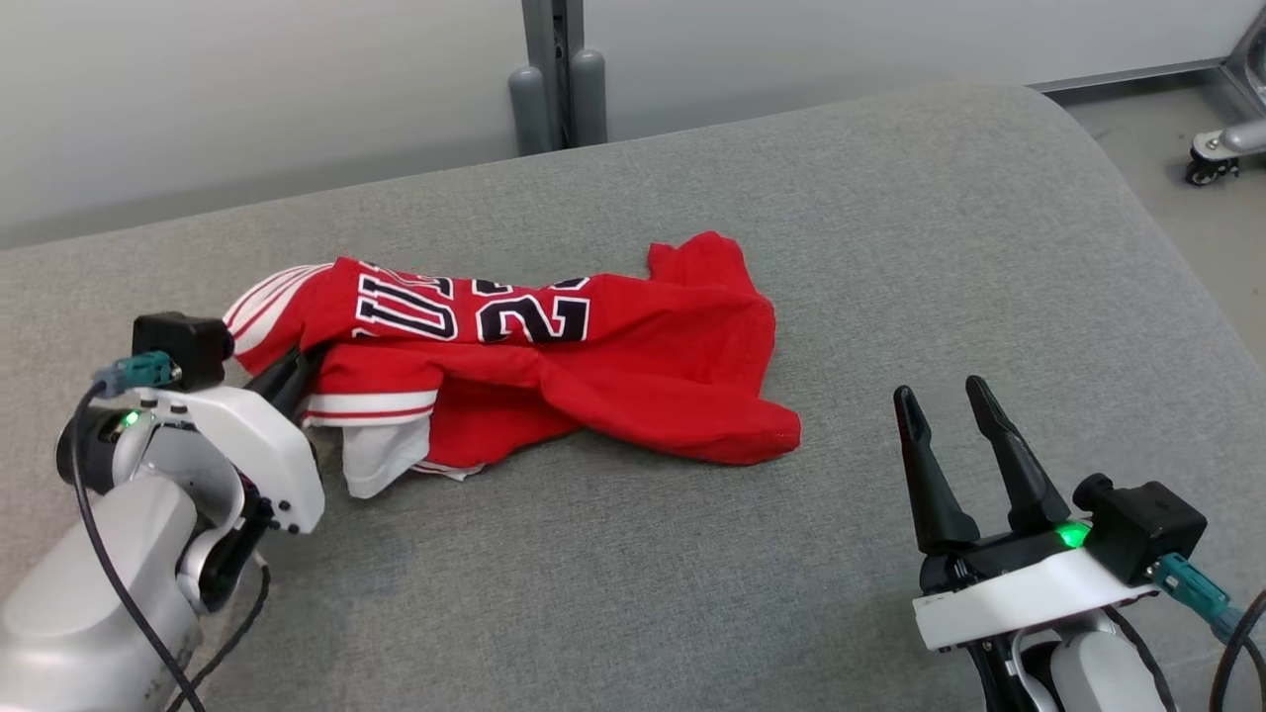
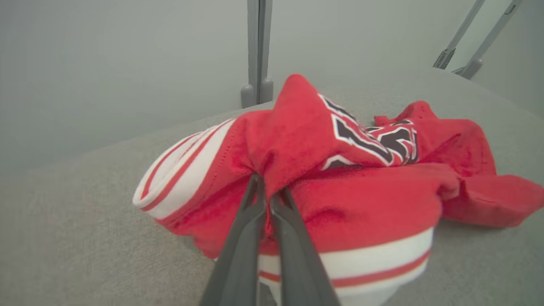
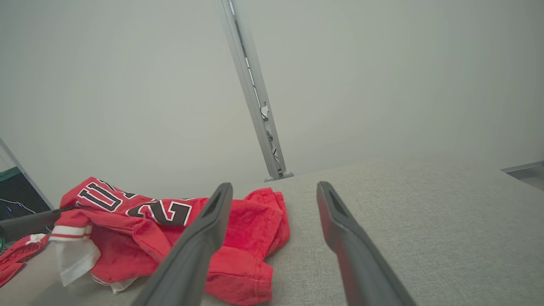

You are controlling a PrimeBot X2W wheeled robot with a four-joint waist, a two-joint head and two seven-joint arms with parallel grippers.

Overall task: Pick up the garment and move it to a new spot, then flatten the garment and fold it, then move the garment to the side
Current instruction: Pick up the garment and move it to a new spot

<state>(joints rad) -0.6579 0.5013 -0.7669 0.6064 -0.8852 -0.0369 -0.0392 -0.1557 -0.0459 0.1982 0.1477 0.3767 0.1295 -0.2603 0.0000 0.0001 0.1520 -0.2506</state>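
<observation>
- Nearest, lower right: right gripper (image 1: 942,390), both dark fingers spread wide and pointing up the picture, nothing between them, well apart from the cloth; wrist and arm cut off by the bottom edge.
- Lower left: left gripper (image 2: 269,190) pinched shut on a fold of the red jersey (image 1: 633,376) beside its white, red-striped trim; in the head view, fingertips buried under the cloth and only the roots of the fingers on show.
- Mid-frame: jersey in a crumpled heap, left of centre on the grey cushion (image 1: 890,247), the gripped end raised a little, the rest slumped flat to the right.
- Dark, white-edged lettering and numbers across the top fold, bent over and partly tucked away, so not readable in full.
- White flap (image 1: 371,465) under the near left edge; tag or lining, hard to tell.
- Neckline, armholes and overall shape lost in the folds.
- Farther back: rounded far edge of the cushion, then a grey post (image 1: 554,69) against a pale wall (image 1: 247,99), top of the post cut off.
- Far upper right: a small wheel (image 1: 1209,168) on the floor (image 1: 1137,129), its frame cropped by the picture edge.
</observation>
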